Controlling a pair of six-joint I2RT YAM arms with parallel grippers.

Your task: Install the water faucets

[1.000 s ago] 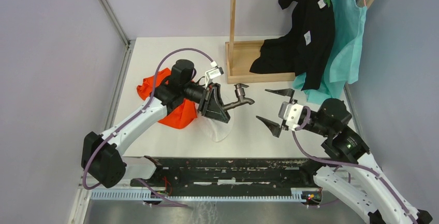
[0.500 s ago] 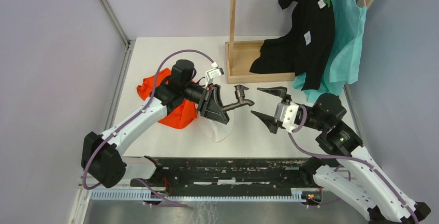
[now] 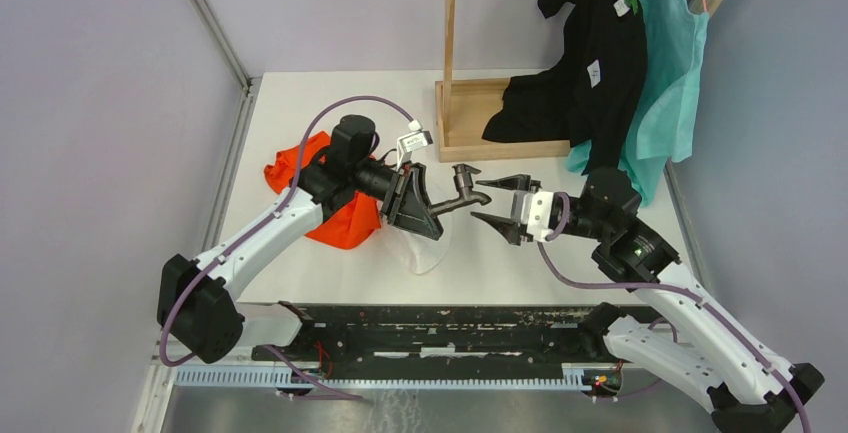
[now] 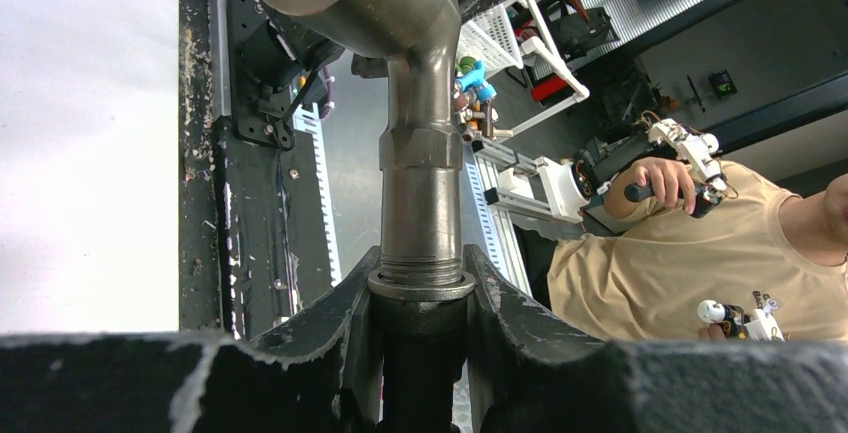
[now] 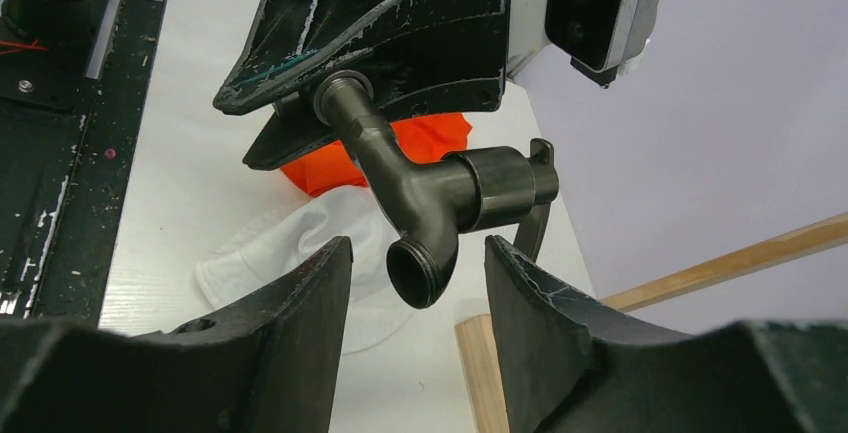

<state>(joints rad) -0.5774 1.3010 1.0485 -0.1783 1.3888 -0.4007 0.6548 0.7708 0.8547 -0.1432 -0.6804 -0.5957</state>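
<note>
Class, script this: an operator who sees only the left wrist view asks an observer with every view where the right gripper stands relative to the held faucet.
Operator: My left gripper clamps the faucet. Where's the right gripper?
Observer: The right gripper is at the spout end, jaws open.
Operator: Touching?
Observer: No; the right wrist view shows the spout mouth between its fingers, with gaps on both sides.
Operator: What's below?
Observer: A white item next to an orange cloth.

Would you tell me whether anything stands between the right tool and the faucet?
Nothing visible does: only open air lies between the right tool and the spout end of the faucet, which the left tool grips.
</note>
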